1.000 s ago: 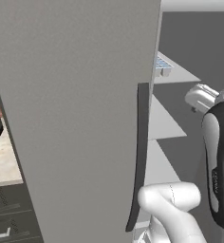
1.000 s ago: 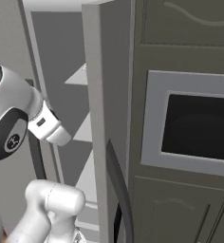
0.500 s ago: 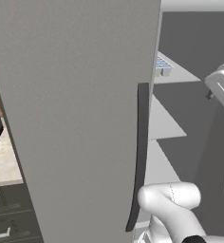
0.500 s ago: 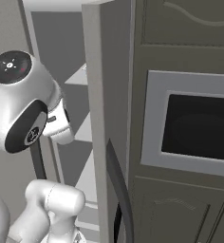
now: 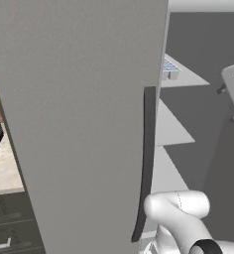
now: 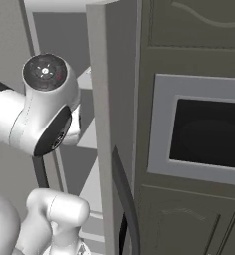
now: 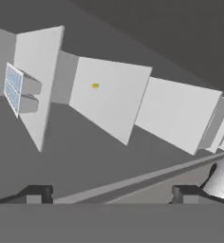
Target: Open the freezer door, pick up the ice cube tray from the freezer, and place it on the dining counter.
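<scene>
The freezer door (image 5: 79, 124) stood swung wide, its dark bar handle (image 5: 145, 163) near the arm's base; a careless swing of the elbow might have knocked it. The freezer (image 5: 198, 124) lay exposed with its pale shelves (image 7: 109, 97) seen rolled in the hand view; a reach judged from that tilt risked striking a shelf edge. The ice cube tray (image 5: 169, 69) sat on an upper shelf, well apart from the pincer (image 7: 111, 193), whose tips stood spread and empty; a shallow approach could have pushed the tray deeper rather than caught it.
</scene>
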